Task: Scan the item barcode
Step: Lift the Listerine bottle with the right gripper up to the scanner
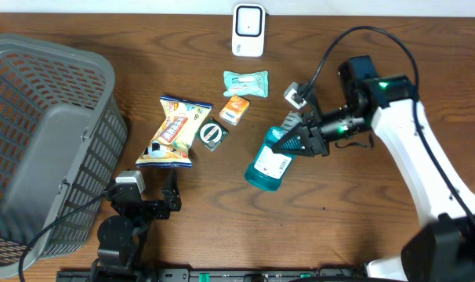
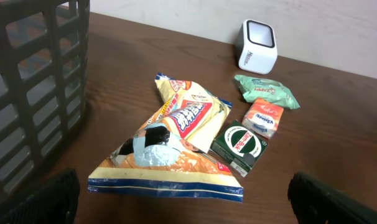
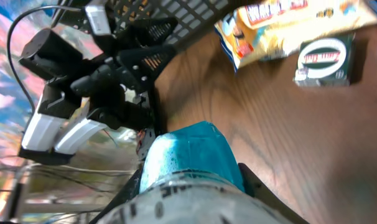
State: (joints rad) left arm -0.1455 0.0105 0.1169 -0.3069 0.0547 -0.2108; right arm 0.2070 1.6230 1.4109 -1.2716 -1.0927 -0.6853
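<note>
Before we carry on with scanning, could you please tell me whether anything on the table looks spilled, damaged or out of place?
Nothing looks spilled or broken. The snack bag is crumpled and lies askew, and the teal bottle is tilted in the right gripper's jaws, away from the white scanner.

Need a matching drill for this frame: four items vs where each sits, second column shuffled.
1 teal bottle
2 grey basket
3 white scanner
4 green box

A left end of the table
B beside the snack bag
C in the right gripper
D far edge of the table

Pairs: 1-C, 2-A, 3-D, 4-B
</note>
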